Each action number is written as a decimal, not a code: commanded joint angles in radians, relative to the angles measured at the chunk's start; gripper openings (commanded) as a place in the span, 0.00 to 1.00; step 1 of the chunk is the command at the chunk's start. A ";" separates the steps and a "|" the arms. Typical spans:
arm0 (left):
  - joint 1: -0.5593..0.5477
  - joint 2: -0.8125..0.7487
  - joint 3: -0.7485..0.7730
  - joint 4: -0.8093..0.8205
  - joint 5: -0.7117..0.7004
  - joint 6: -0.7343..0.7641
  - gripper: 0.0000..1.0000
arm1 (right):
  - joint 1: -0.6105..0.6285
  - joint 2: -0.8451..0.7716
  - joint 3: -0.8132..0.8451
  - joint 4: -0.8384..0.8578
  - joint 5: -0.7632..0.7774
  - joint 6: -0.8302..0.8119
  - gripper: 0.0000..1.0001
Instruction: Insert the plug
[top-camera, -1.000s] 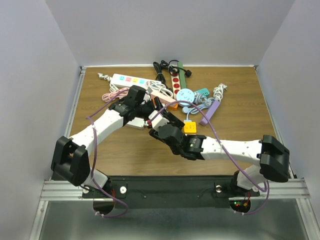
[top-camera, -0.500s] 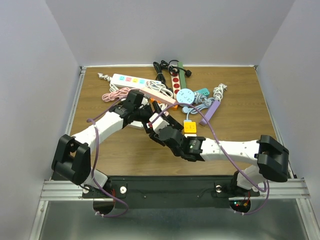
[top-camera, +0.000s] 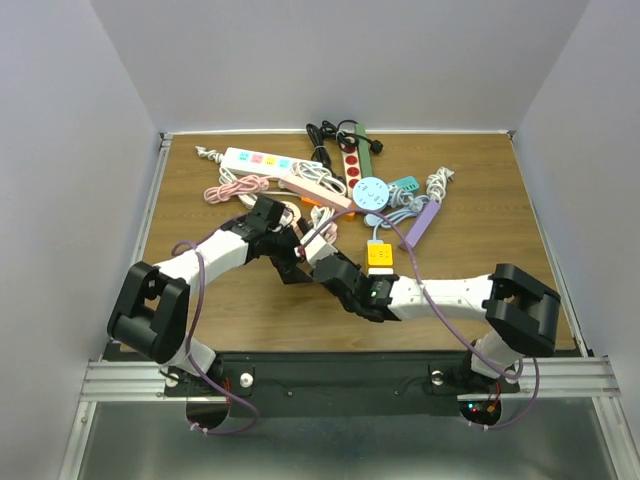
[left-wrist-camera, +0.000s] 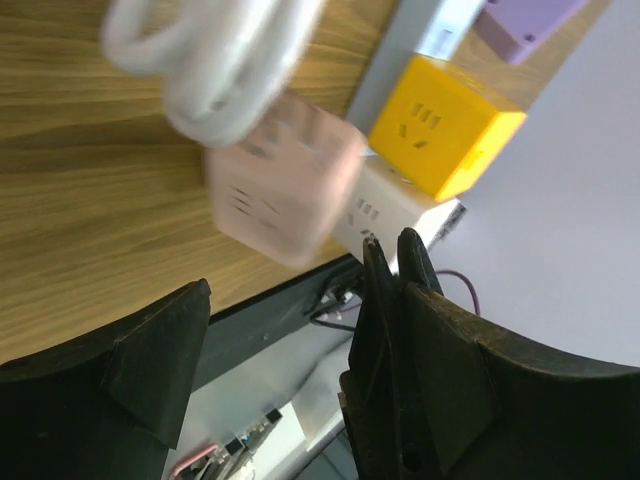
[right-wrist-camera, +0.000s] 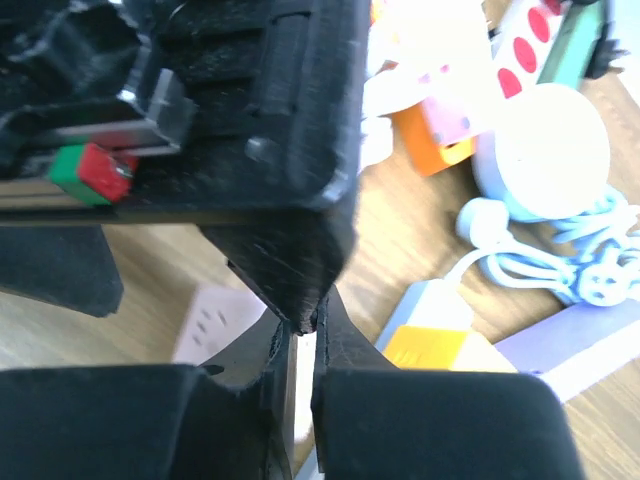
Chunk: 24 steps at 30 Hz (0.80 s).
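Left wrist view is showing a blurred, matte pink cube socket (left-wrist-camera: 285, 190) with rounded corners lying on the wood-grain table (left-wrist-camera: 90, 200), between its middle and near edge. It is lying just ahead of the left hand (left-wrist-camera: 295, 265), whose dark fingers are standing spread, released. A glossy white cable (left-wrist-camera: 215, 60) is coiling against the socket, and a yellow cube (left-wrist-camera: 445, 140) is sitting beside it. The right hand (right-wrist-camera: 303, 325) is clenching, fingertips pressed together; whether it is gripping the plug cannot be told.

White links (top-camera: 445, 292), black joints (top-camera: 520, 305), looping purple cables (top-camera: 193, 300); the left tool (left-wrist-camera: 290, 270) and right tool (right-wrist-camera: 303, 325) are black.
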 joint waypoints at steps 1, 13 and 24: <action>0.009 -0.035 0.016 0.232 -0.005 0.014 0.90 | 0.021 0.024 -0.022 0.059 -0.172 0.113 0.00; 0.009 -0.069 0.023 0.338 -0.238 0.301 0.89 | -0.073 -0.214 -0.132 0.023 -0.400 0.433 0.49; -0.045 -0.086 -0.033 0.355 -0.399 0.459 0.88 | -0.070 -0.257 -0.238 0.004 -0.410 0.605 0.80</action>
